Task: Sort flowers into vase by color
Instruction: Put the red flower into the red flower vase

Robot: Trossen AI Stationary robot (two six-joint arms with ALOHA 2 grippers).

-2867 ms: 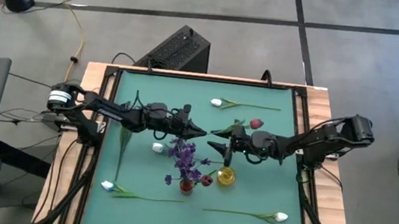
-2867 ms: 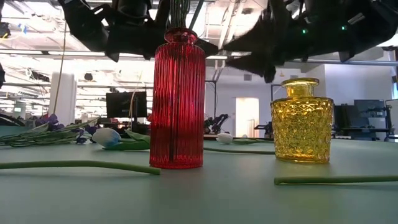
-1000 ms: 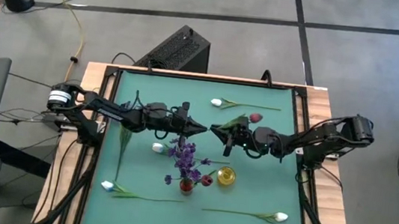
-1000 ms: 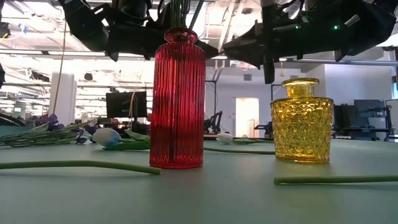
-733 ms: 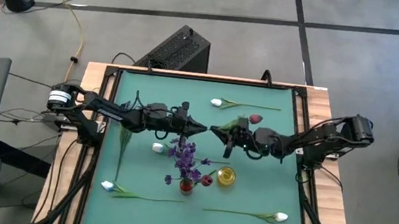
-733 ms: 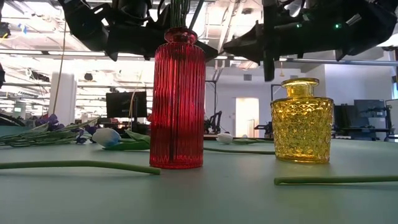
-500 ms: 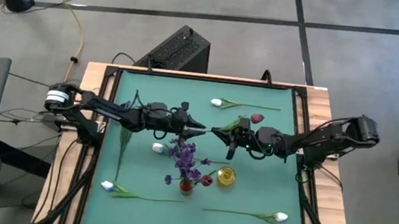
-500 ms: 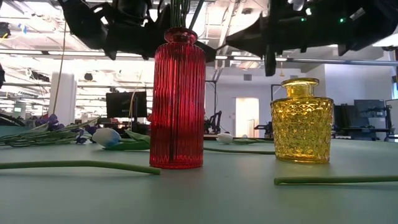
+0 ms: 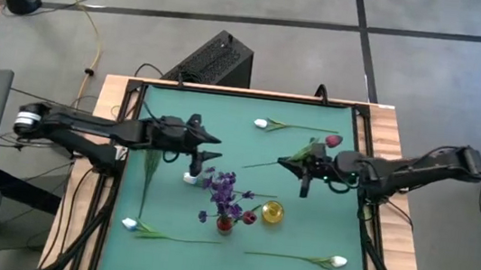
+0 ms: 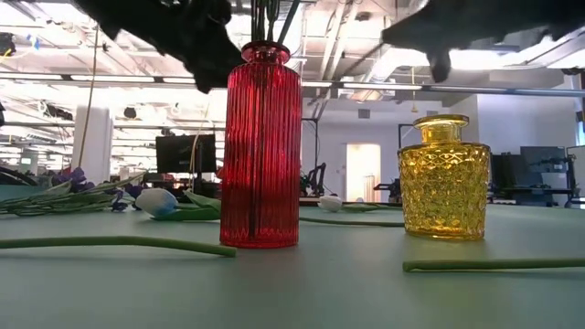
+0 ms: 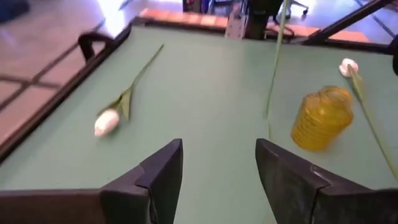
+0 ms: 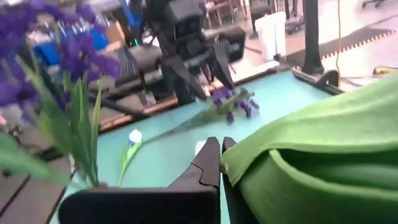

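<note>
we see the right gripper (image 9: pixel 286 164) pinching the stem of a maroon flower (image 9: pixel 332 140), held above the mat right of centre; its big leaf fills much of the right wrist view. the left gripper (image 11: pixel 217 171) hangs spread and empty over the mat's left half. purple flowers (image 9: pixel 223 190) stand in the red vase (image 10: pixel 260 146); the yellow vase (image 10: pixel 444 177) looks empty. the low view crops both arms to dark shapes.

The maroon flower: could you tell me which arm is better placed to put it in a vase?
Right: the right claw is shut on the maroon flower; the left claw is open, empty.
</note>
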